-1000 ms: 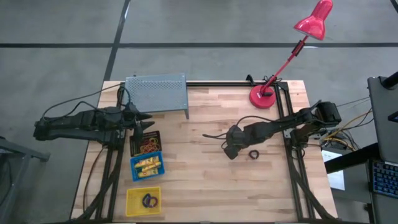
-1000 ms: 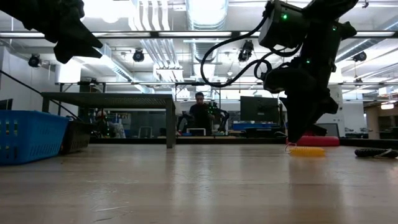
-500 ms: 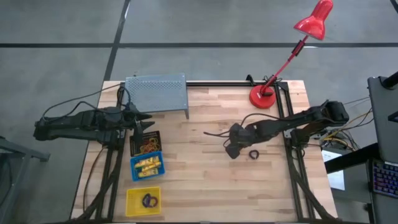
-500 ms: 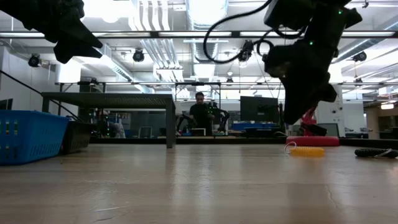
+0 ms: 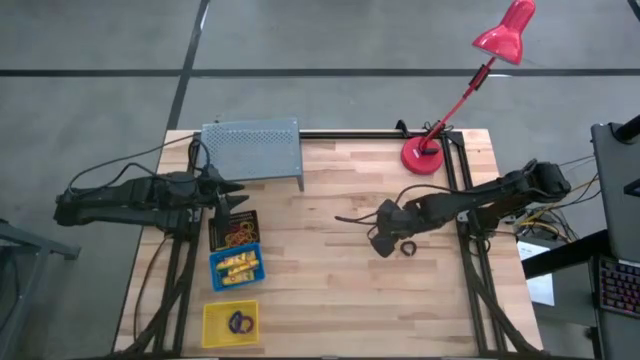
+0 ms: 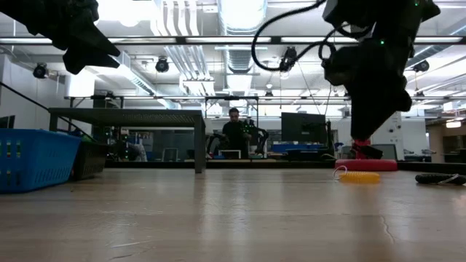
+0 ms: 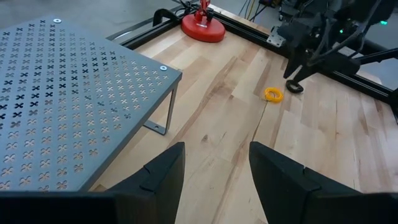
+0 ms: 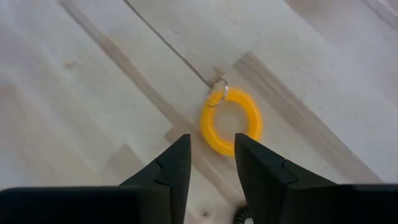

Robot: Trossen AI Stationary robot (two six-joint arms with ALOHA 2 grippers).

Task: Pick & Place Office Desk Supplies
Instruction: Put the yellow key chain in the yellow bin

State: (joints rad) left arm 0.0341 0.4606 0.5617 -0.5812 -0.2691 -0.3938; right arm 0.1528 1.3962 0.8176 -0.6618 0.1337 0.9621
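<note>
Yellow coil ring [image 8: 231, 121] lies flat on the wooden table [image 5: 320, 280], just below the right gripper [image 8: 210, 162], whose fingers stand apart around nothing. Left gripper [image 7: 214, 168] waits beside the grey shelf [image 7: 68, 93] with fingers apart, holding nothing.

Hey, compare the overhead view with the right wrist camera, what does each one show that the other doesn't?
Only the overhead view shows the left gripper by the perforated metal shelf, the black bin, blue bin, yellow bin and pink desk lamp. Only the right wrist view shows the yellow coil ring on bare wood; overhead, the arm covers it. Both show the right gripper, open, and the wooden table.
</note>
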